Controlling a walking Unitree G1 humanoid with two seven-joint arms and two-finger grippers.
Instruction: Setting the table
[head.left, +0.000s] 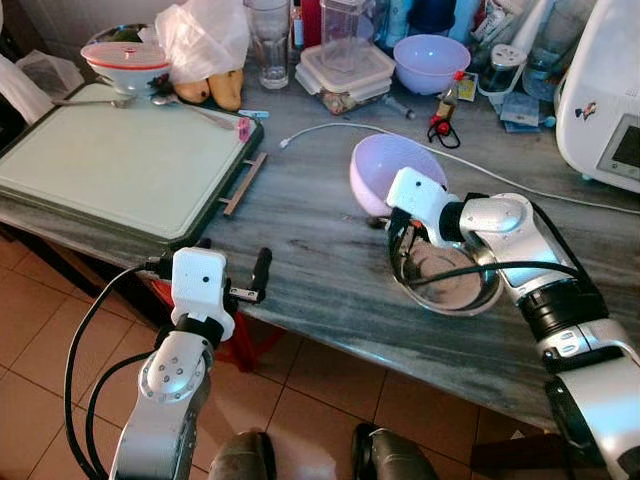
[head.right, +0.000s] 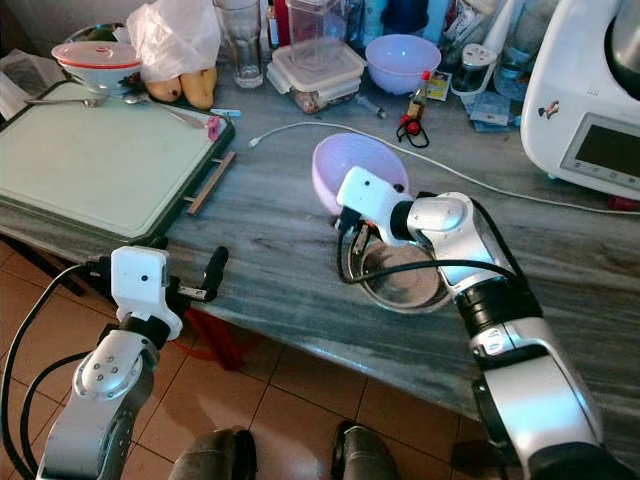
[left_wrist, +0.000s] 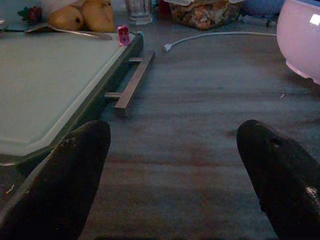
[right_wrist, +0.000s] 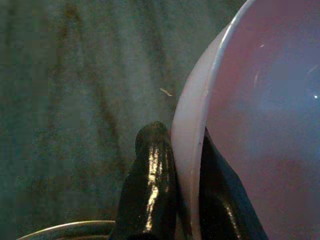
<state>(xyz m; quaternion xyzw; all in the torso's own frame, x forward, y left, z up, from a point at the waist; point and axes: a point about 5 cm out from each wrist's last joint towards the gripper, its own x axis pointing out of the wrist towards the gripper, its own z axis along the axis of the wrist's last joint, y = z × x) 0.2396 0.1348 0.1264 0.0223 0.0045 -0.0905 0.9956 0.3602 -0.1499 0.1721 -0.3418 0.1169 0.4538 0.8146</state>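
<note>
My right gripper (right_wrist: 185, 175) is clamped on the rim of the pale lilac plastic bowl (head.left: 390, 170), one black finger (right_wrist: 150, 170) outside the wall and the other inside. The bowl stands tilted on its edge on the grey marbled surface (head.left: 320, 270), its mouth turned toward me, just behind the round steel dish (head.left: 450, 285) that lies beneath my wrist. I judge the bowl light and fairly stiff, but its smooth glossy wall looks slippery, so a pinch on the thin rim could let it swing or slide out; a hold deeper down the wall would be steadier. It should survive a knock, though it might clatter against the steel dish. My left gripper (left_wrist: 175, 170) hangs spread and empty low over the near edge of the surface, beside the pale green rectangular tray (head.left: 110, 160) with its bar handle.
</note>
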